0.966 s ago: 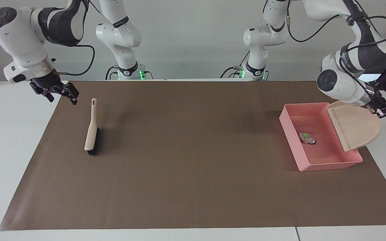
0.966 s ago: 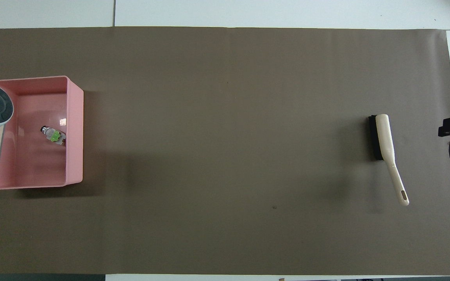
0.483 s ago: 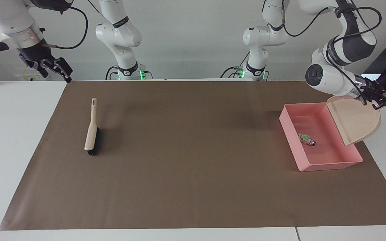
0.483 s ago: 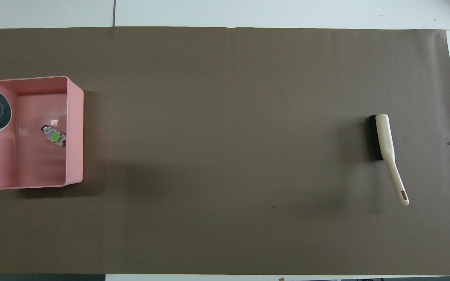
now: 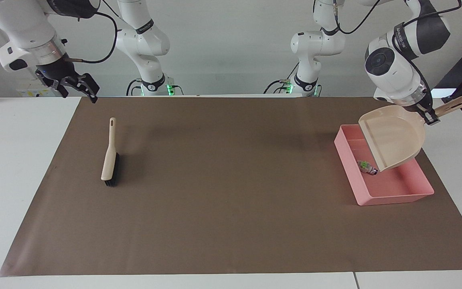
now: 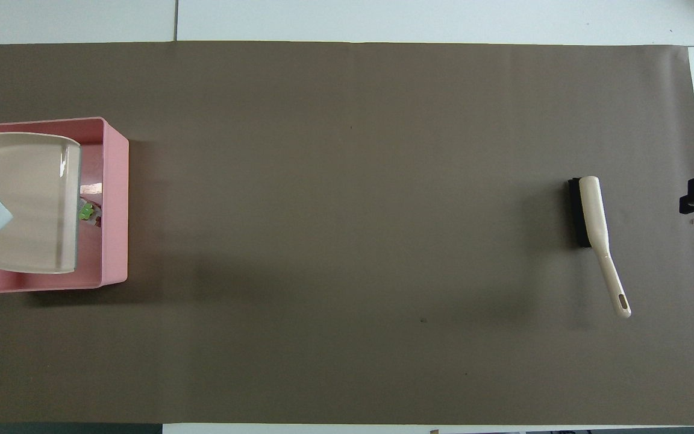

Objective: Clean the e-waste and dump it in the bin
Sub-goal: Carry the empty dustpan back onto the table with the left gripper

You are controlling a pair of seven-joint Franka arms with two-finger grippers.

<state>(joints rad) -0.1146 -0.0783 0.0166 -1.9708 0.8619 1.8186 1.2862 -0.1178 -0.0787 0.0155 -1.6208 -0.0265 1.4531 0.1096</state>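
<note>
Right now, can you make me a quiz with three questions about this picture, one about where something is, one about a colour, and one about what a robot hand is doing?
1. Where is the e-waste?
A. on the brown mat
B. in the bin
C. beside the brush

2. What colour is the bin?
A. pink
B. blue
C. green

3. What is the left gripper doing?
A. hanging open
B. resting on the mat
C. shut on the dustpan handle

Answers:
1 B, the little scraps lie on the bin's floor.
2 A, its walls are pink in both views.
3 C, it holds the dustpan tilted over the bin, while the right gripper waits open, up near the mat's corner at its own end.
</note>
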